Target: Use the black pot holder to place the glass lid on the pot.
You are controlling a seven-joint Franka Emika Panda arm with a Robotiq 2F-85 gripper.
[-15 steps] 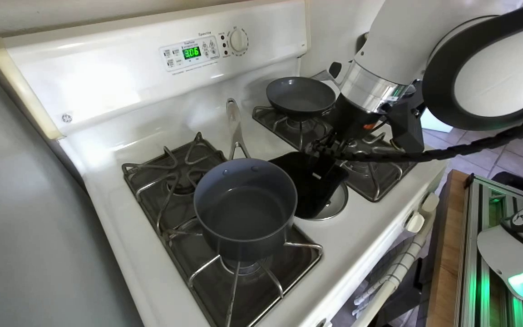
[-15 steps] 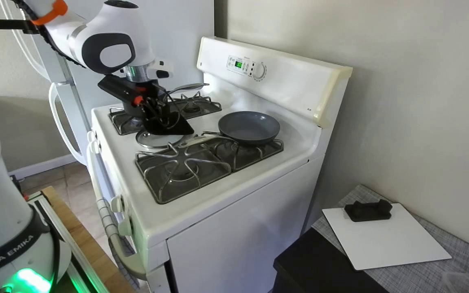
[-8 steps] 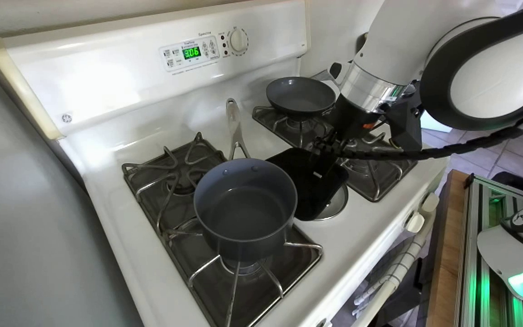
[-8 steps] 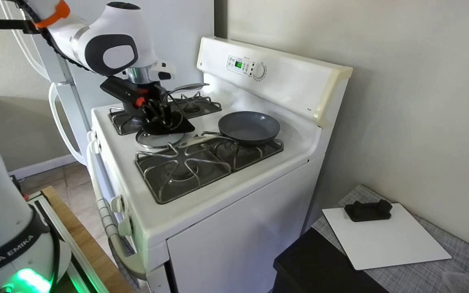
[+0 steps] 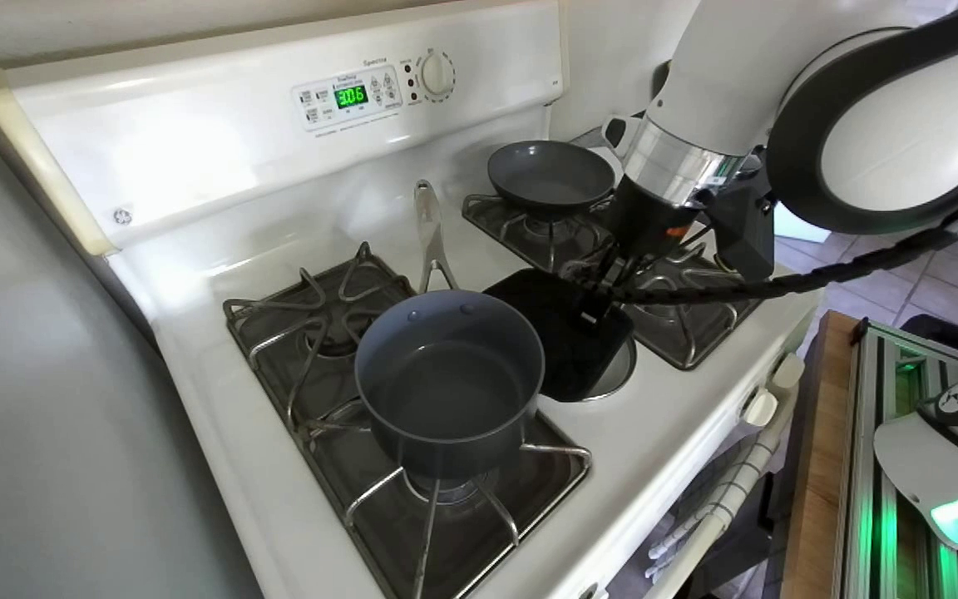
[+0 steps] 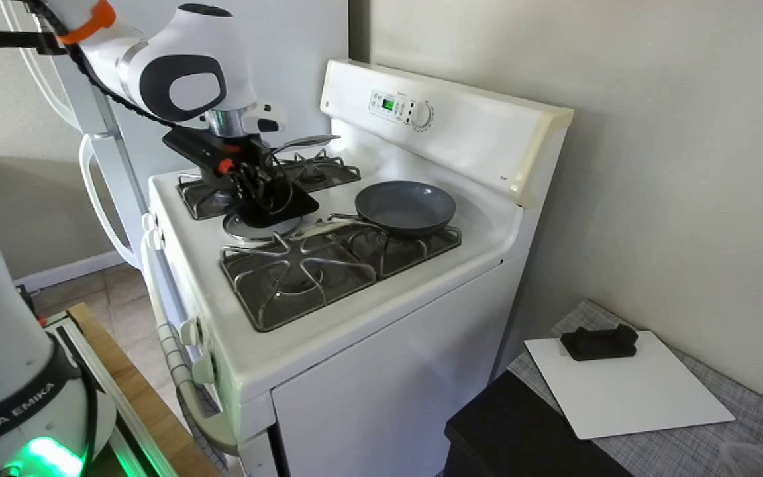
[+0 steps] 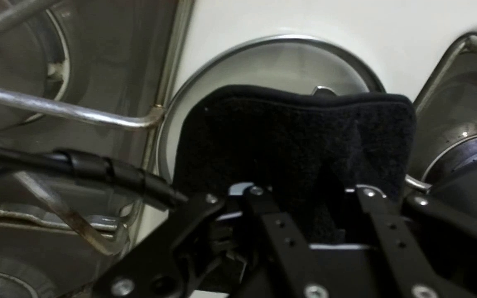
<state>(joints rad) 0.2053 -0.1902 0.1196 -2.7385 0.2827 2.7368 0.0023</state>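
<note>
We observe the white surface (image 5: 629, 449) with the pot (image 5: 450, 391) upright on its left near burner (image 5: 450, 492). We locate the glass lid (image 7: 278, 62) flat on the surface, right of the pot and between the burners. The black pot holder (image 7: 288, 128) hides part of the lid from above; we cannot verify contact. The end effector (image 5: 591, 313) clamps the pot holder; the fingers are partly open.
</note>
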